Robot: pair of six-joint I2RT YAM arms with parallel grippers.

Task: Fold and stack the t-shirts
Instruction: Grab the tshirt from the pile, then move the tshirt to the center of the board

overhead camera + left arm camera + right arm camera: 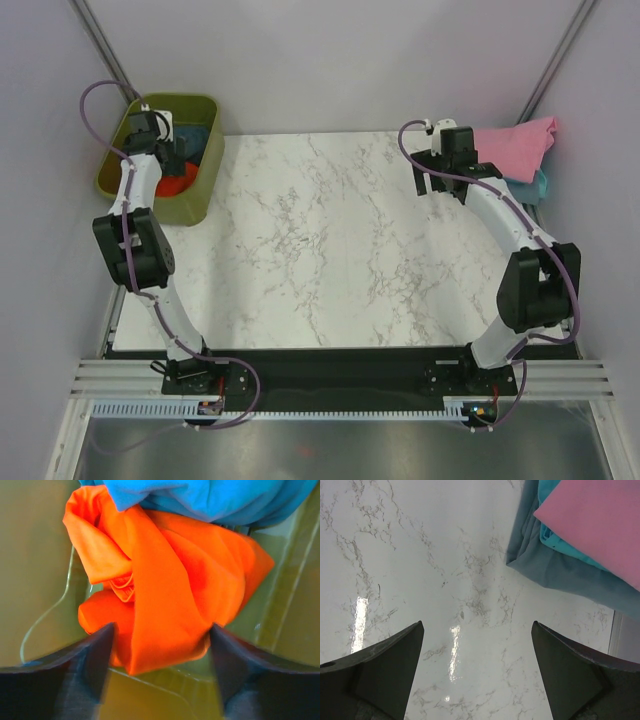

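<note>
left wrist view: the left gripper (162, 627) is down inside the olive basket (35, 555), jaws spread wide, with the crumpled orange-red shirt (170, 580) bunched between the two fingers; nothing is pinched yet.
orange-red shirt: lies in a wad on the basket floor, its upper part tucked under a blue shirt (200, 495) that overlaps it from the far side.
top external view: the basket (200, 205) sits at the far left corner of the marble table (320, 250); the left gripper (172, 165) reaches into it, and the orange-red shirt (172, 185) and blue shirt (195, 140) show beside the wrist.
right wrist view: the right gripper (477, 625) hovers over bare table (420, 555), fingers apart and holding nothing.
stack: at the far right edge lie the pink shirt (600, 525) on top, the light teal shirt (552, 537) under it and the slate-blue shirt (560, 577) at the bottom; from above only the pink shirt (515, 140) and a bit of the teal (538, 185) can be made out.
step in hand: by my reading, fetching the next shirt from the basket, with three already folded and stacked.
next move: close on a thick fold of orange cloth and lift straight up, clear of the basket wall, then carry it to the open middle of the table for spreading.
care needed: the blue shirt rests on the orange one and may drag along; a grip low on the wad, away from the overlap, looks the safer choice.
</note>
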